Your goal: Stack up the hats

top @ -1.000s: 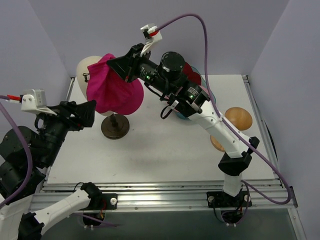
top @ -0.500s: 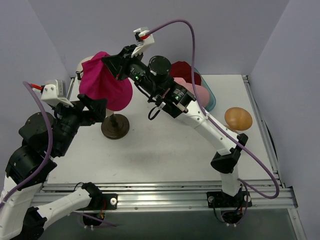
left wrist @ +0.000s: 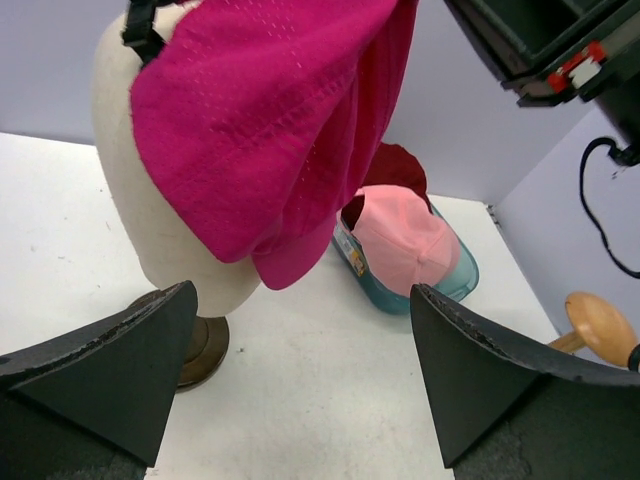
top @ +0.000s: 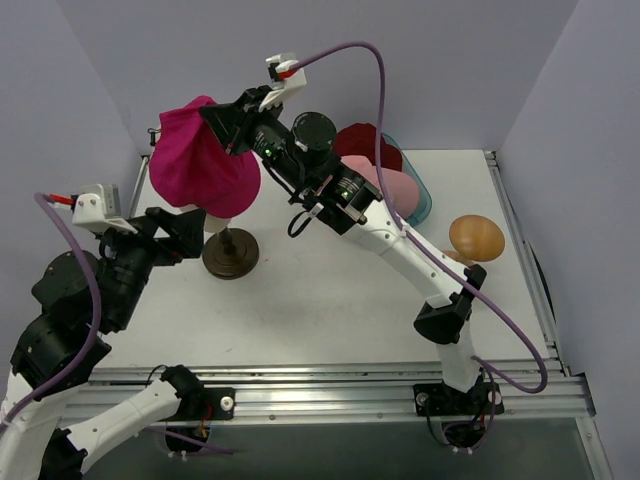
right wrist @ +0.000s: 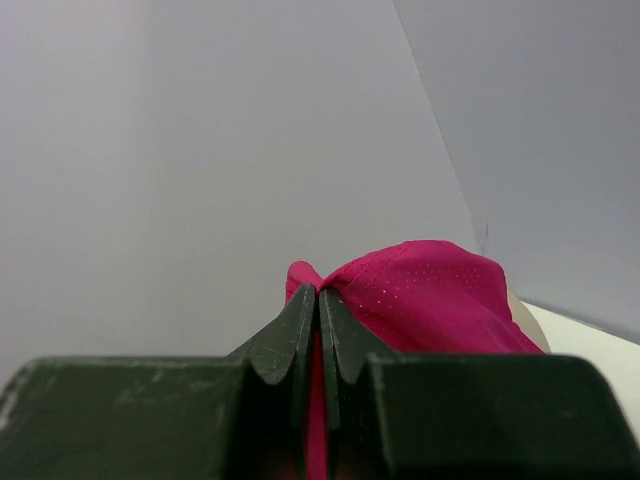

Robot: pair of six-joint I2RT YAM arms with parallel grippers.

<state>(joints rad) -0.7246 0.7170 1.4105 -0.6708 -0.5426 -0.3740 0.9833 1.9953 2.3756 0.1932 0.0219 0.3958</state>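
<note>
The magenta peaked cap (top: 200,165) drapes over the cream head form (left wrist: 165,240) at the back left. It also shows in the left wrist view (left wrist: 270,130). My right gripper (top: 222,125) is shut on its fabric (right wrist: 420,295) high above the table. A pale pink cap (top: 388,187) and a dark red hat (top: 365,140) sit in the teal tray (top: 420,205). The pink cap shows in the left wrist view (left wrist: 405,235) too. My left gripper (top: 185,228) is open and empty, near the stand's left side.
The head form stands on a dark round base (top: 230,252). A wooden egg-shaped form (top: 476,237) on a peg stands at the right. Grey walls enclose the table on three sides.
My right gripper has carried the magenta cap left over the head form. My left arm came down slightly.
</note>
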